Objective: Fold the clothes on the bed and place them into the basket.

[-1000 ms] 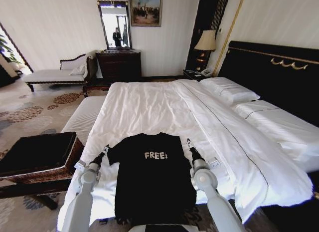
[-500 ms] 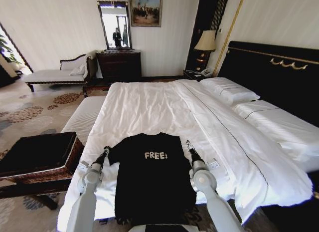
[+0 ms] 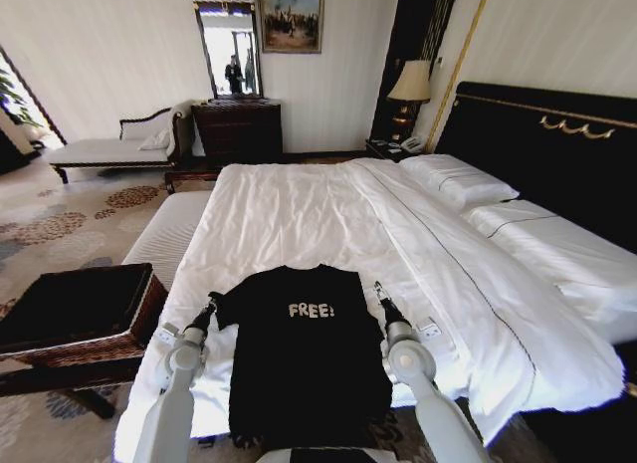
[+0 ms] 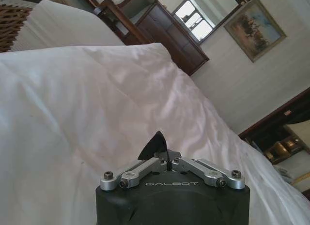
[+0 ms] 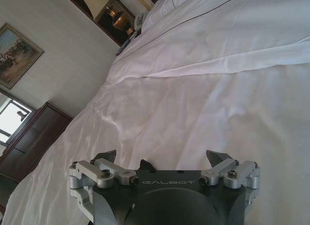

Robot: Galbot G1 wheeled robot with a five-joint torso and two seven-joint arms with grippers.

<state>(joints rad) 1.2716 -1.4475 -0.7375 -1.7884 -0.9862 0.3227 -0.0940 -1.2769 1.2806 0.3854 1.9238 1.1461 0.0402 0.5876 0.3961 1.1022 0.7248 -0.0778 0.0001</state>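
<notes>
**Shirt flat at the near edge of the bed, a gripper on each side**

The black shirt (image 3: 307, 353) lies spread flat on the white sheet at the near edge of the bed (image 3: 328, 219), its hem reaching that edge and its "FREE!" lettering facing up. The left gripper (image 3: 212, 302) sits at the tip of the shirt's left sleeve; in the left wrist view its fingers (image 4: 154, 146) are drawn fully together into a single point over the sheet. A black tip of the sleeve is pinched between them. The right gripper (image 3: 377, 288) sits just beside the shirt's right edge, low over the sheet. In the right wrist view its jaws stand spread wide, with nothing between the fingertips (image 5: 106, 156).

Off the bed's near left corner stands the wicker basket (image 3: 75, 319), its black lining showing, well apart from the shirt. Beyond it a white bench (image 3: 171, 234) runs along the bed's left edge. Pillows (image 3: 458, 179) lie at the far right, against the black headboard (image 3: 542, 149).
</notes>
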